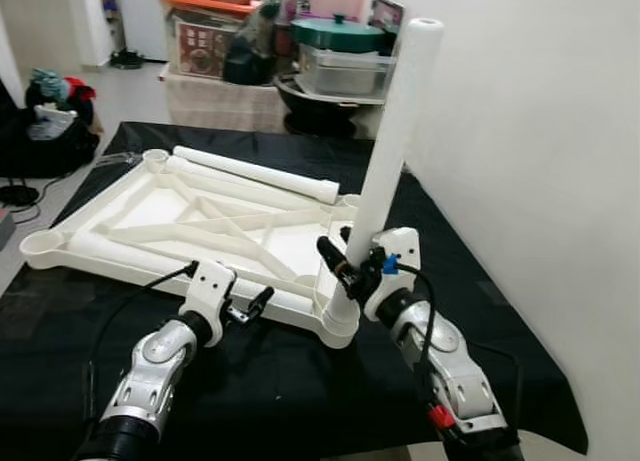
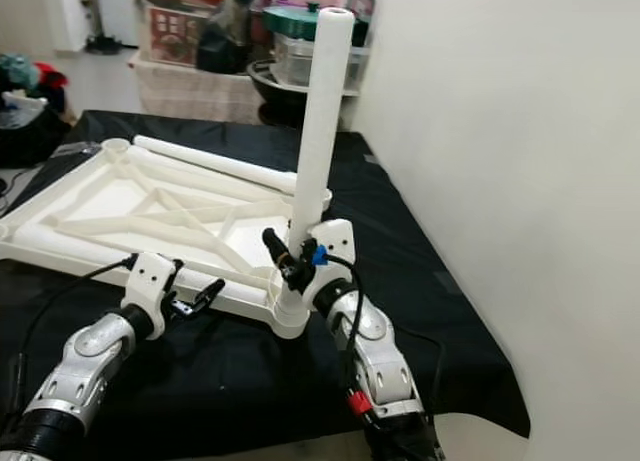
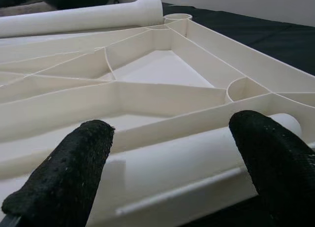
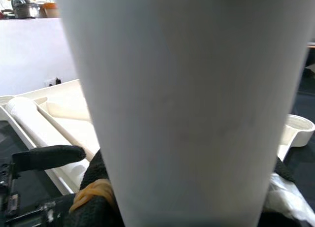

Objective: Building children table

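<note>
Table top [image 1: 180, 216] upside down; right gripper [image 1: 352, 266] clamps upright leg [image 1: 395, 131]; left gripper [image 3: 167, 163] spread, wrist view reveals lying leg [image 3: 197, 163].

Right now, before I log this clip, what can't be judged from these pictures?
- Whether the upright leg is fully seated in the corner socket: head views, the socket hides the leg's end.
- Right pincer's grip: right wrist view, the leg blocks it.
- Shelf boxes: labels too small.
</note>
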Tool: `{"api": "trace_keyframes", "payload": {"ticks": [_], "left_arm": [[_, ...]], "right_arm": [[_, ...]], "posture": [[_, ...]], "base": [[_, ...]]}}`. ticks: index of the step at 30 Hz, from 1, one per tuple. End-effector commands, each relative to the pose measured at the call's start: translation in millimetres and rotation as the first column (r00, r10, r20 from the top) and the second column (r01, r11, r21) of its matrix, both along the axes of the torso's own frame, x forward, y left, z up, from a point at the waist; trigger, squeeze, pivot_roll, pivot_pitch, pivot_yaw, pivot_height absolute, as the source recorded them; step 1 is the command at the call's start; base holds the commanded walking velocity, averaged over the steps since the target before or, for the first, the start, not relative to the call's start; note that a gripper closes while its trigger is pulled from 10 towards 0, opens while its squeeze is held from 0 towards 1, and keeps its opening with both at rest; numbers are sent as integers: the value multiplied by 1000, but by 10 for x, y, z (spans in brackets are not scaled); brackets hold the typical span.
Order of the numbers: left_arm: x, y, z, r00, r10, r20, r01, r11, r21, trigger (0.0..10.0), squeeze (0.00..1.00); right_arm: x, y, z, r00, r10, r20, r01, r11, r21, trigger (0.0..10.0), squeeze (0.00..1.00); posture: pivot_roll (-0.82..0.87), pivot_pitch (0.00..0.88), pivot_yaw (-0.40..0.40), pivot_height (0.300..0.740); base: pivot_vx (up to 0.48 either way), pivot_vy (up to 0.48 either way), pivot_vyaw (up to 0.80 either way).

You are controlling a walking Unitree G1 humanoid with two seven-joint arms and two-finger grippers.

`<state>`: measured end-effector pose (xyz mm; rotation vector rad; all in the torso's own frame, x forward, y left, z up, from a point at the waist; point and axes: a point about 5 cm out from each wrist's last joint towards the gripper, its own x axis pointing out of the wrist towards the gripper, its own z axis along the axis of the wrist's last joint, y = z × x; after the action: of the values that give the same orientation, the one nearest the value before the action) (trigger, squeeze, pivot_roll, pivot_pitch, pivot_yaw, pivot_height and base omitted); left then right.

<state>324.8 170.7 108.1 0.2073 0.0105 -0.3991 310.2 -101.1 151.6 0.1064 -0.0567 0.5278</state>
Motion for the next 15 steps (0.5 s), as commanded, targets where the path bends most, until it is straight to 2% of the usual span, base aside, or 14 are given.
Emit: {"api": "trace_keyframes", "payload": {"ticks": [1,7,9,10,11,12,14,15], "left_arm": [[-4,18,-14,1000,-6,-11,6,1000,7,10000,0],[-7,89,-10,1000,-5,-17,6,999,32,10000,0],[-12,234,-45,999,11,-52,-6,995,98,10000,0],[-12,234,-45,999,11,-52,-6,995,98,10000,0],[-15,332,-87,995,40,-90,-27,989,143,10000,0],[-15,332,-87,995,40,-90,-27,989,143,10000,0],[-21,482,-154,984,102,-148,-72,978,196,10000,0],[-21,482,-154,984,102,-148,-72,978,196,10000,0]], "right_arm": [[-191,-268,-787,918,-104,-384,95,995,-43,10000,0],[-194,-255,-788,913,-83,-399,81,996,-21,10000,0],[-186,-267,-777,917,-83,-391,80,997,-24,10000,0],[-186,-267,-777,917,-83,-391,80,997,-24,10000,0],[-187,-276,-777,918,-88,-387,84,996,-28,10000,0],[-187,-276,-777,918,-88,-387,84,996,-28,10000,0],[-193,-286,-788,917,-97,-388,89,995,-37,10000,0],[-193,-286,-788,917,-97,-388,89,995,-37,10000,0]], "posture": [[47,0,-111,740],[49,0,-111,740],[51,0,-110,740],[51,0,-110,740],[51,0,-110,740],[51,0,-110,740],[53,0,-112,740],[53,0,-112,740]], "base": [[0,0,-800],[0,0,-800],[0,0,-800],[0,0,-800],[0,0,0],[0,0,0],[0,0,0],[0,0,0]]}}
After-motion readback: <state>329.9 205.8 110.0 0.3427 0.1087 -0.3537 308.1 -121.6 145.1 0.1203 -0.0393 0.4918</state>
